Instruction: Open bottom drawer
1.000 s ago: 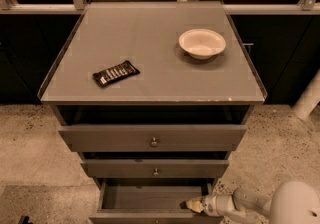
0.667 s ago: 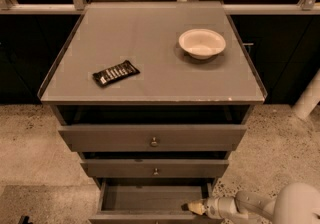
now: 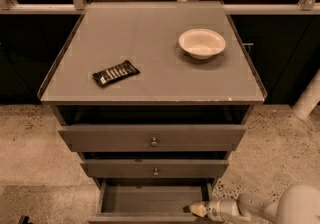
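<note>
The grey cabinet has three drawers. The bottom drawer (image 3: 150, 200) stands pulled out toward me, so I look down into its bare grey inside. Its front runs along the bottom edge of the view and its knob is out of view. My gripper (image 3: 196, 210) reaches in from the lower right. Its cream tip sits at the right end of the bottom drawer's front edge. The arm (image 3: 295, 208) behind it fills the lower right corner.
The widest top drawer (image 3: 153, 138) and the middle drawer (image 3: 155, 169) sit a little way out, knobs showing. On the cabinet top (image 3: 150, 28) lie a white bowl (image 3: 202, 43) and a black snack bar (image 3: 115, 73). A white post (image 3: 307, 98) stands on the speckled floor at right.
The gripper has sunk slightly toward the bottom edge of the view. The bottom drawer has slid slightly further out.
</note>
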